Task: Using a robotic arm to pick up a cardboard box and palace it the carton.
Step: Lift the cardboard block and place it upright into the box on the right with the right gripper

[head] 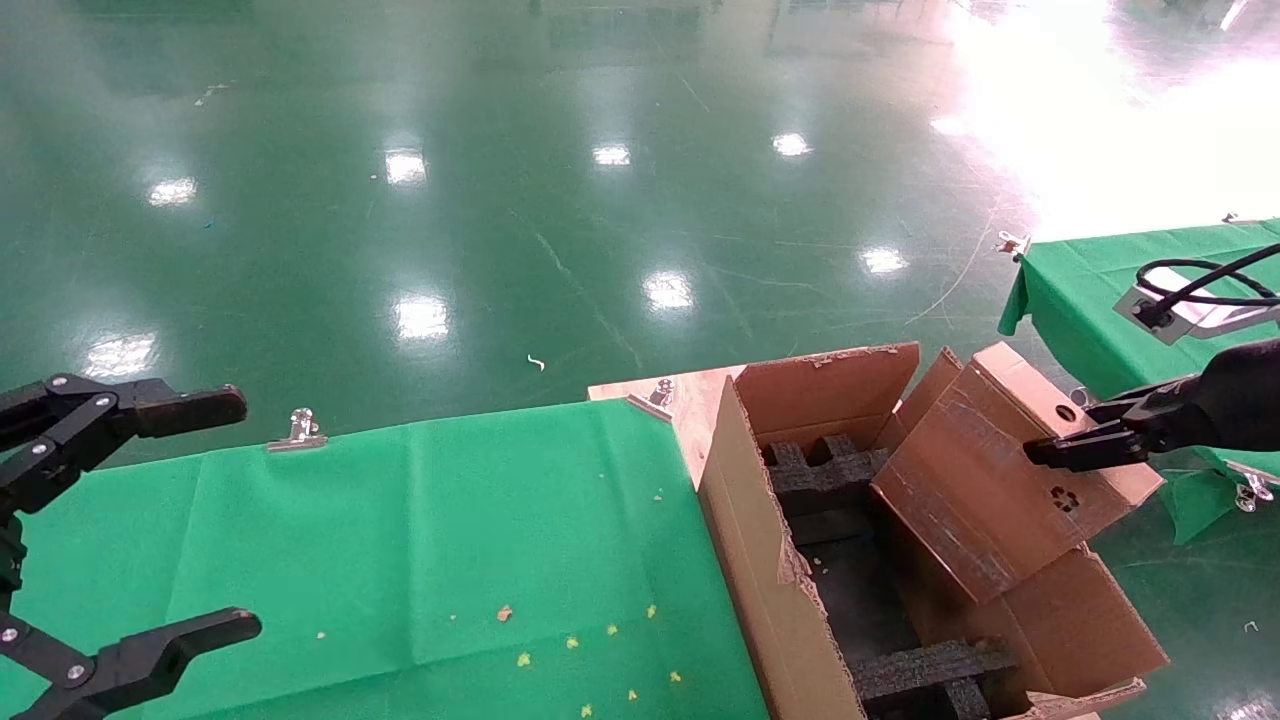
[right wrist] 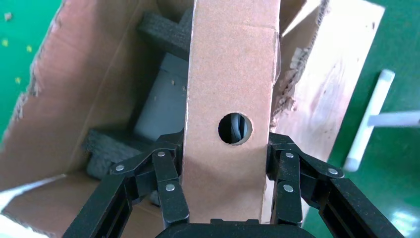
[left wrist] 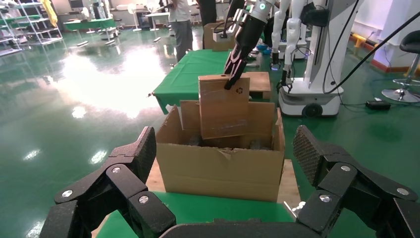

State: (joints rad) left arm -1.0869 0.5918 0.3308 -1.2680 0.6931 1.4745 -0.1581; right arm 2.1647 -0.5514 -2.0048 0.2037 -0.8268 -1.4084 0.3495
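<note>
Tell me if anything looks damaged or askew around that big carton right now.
The carton has ragged, torn flap edges, clearest on its near wall. The cardboard box hangs tilted over the opening, clamped by the right gripper, its lower end not yet seated among the black foam blocks. Small yellow crumbs litter the green cloth.

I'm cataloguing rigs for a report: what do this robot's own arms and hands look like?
Both are black, with linked fingers joined by silver rivets. The left hand has textured finger pads. The right hand hangs from a black forearm topped by a silver camera block with a black cable; the left wrist view shows a green-lit wrist ring.
</note>
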